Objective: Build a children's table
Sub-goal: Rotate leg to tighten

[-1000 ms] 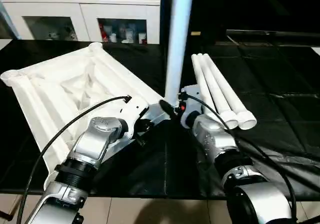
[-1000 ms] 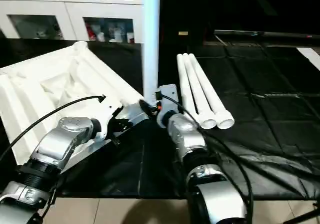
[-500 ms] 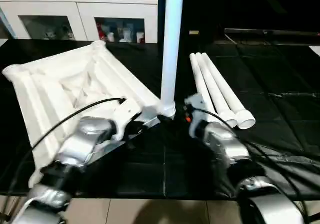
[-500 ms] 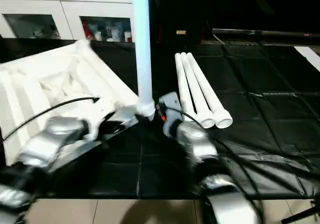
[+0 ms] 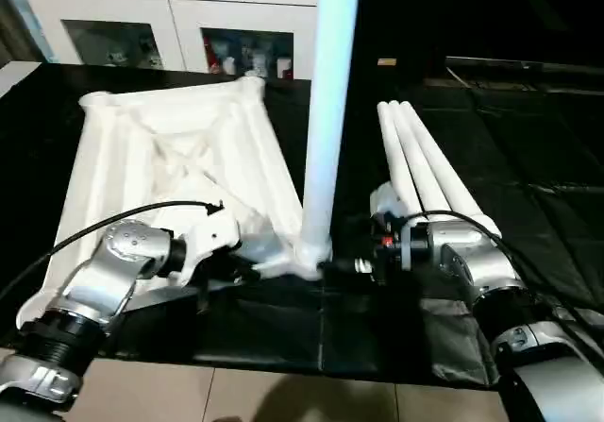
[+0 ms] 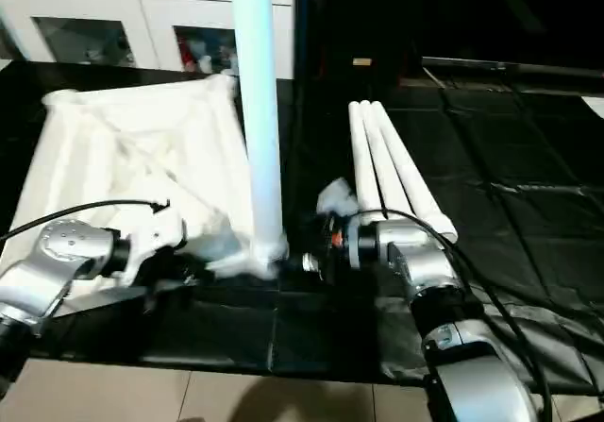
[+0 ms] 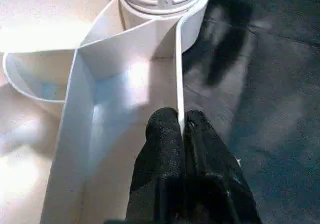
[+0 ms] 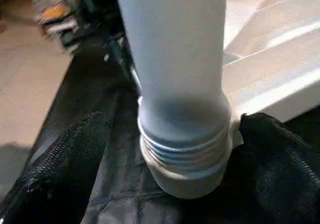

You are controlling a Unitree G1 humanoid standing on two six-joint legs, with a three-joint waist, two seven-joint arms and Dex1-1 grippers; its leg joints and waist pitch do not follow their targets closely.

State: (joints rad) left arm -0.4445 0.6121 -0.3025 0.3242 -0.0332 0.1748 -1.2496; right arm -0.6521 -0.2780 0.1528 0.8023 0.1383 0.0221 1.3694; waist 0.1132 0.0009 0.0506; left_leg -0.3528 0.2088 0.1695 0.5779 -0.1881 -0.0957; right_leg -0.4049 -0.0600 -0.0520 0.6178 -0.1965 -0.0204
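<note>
The white table top (image 5: 170,158) lies upside down on the black mat, ribbed underside up. One white leg (image 5: 326,110) stands upright in its near corner socket (image 5: 310,252); the threaded base (image 8: 182,154) shows just above the socket. My left gripper (image 7: 179,121) is shut on a thin rib wall of the top (image 7: 177,68) next to that socket. My right gripper (image 8: 175,134) is open, its black fingers (image 8: 65,169) standing either side of the leg's base with gaps. Three more legs (image 5: 425,167) lie side by side on the mat to the right.
A white glass-door cabinet (image 5: 189,25) stands behind the mat. The black mat (image 5: 528,139) stretches to the right of the loose legs. Its front edge meets the tiled floor (image 5: 283,398) close to my arms.
The right gripper has opened wider and swung round to the right side of the upright leg. The table top has turned, its legged corner coming nearer. The camera has shifted too.
</note>
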